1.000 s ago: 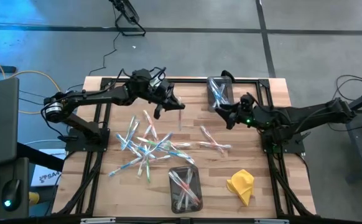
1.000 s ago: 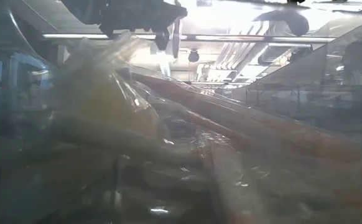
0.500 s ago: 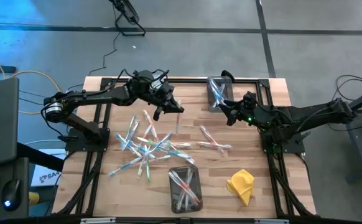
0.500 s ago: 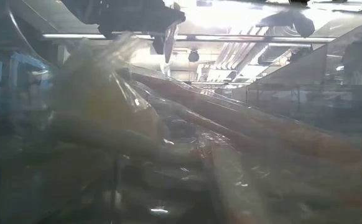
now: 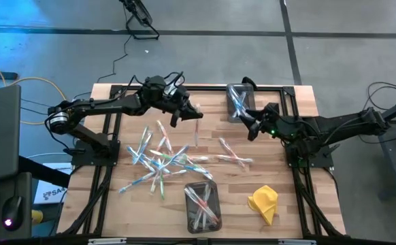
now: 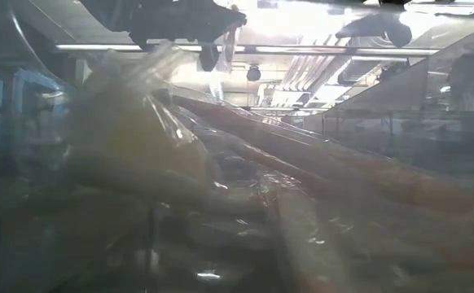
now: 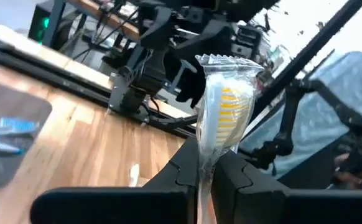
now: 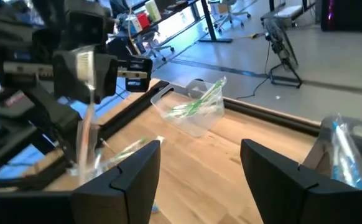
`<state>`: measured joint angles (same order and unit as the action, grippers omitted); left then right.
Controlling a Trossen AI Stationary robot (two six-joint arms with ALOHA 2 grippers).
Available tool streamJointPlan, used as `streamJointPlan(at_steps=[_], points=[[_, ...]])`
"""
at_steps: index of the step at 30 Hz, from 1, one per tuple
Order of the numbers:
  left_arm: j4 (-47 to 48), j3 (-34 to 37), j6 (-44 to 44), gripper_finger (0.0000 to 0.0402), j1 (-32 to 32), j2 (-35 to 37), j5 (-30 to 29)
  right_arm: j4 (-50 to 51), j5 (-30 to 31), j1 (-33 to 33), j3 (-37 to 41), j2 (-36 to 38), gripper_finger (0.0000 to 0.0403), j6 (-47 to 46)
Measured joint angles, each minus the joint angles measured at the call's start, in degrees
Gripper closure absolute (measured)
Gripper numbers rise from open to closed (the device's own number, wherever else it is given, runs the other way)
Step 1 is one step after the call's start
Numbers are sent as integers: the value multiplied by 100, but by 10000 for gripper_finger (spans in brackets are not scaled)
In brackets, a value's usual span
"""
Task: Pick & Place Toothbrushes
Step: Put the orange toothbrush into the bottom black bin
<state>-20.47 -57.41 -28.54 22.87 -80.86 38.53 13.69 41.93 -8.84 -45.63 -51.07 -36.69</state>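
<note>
My left gripper (image 5: pixel 188 116) hangs above the middle of the table's far half, shut on one wrapped toothbrush (image 7: pixel 226 102) with yellow bristles. A loose pile of toothbrushes (image 5: pixel 160 156) lies on the wood at centre left, and two more (image 5: pixel 233 158) lie to its right. My right gripper (image 5: pixel 248 127) is open in the air beside the far bin (image 5: pixel 239 101), empty; its wrist view faces the held toothbrush (image 8: pixel 85 81). My left gripper pinches the clear wrapper below the toothbrush's head (image 7: pixel 204 167) between its two fingers. The fingers lie level, coming from the table's left, across the toothbrush. It stands roughly upright and clear of the table, its bristled head above the fingers and its handle (image 8: pixel 85 146) hanging below.
The far bin holds blue toothbrushes. Another bin (image 5: pixel 203 204) with several toothbrushes sits at the near edge. A third bin (image 8: pixel 192 111) with green ones shows in the right wrist view. A yellow cloth (image 5: pixel 263 203) lies near right. Black frame rails (image 5: pixel 205 87) border the table.
My left gripper has rolled about its own pointing line while staying in place, still shut, and the toothbrush has tilted with it. My right gripper has also rolled a little where it hangs, staying open.
</note>
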Motion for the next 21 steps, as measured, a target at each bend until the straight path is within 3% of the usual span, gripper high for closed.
streamJointPlan(at_steps=[10,17,21], points=[[331,0,-1143,391,-4,0,116,199,-42,-2,0,-2,188,880],[472,0,-2105,391,-93,0,123,949,-193,-3,0,-2,188,701],[487,0,-2315,391,-407,0,-175,1277,-207,-2,0,-2,188,494]])
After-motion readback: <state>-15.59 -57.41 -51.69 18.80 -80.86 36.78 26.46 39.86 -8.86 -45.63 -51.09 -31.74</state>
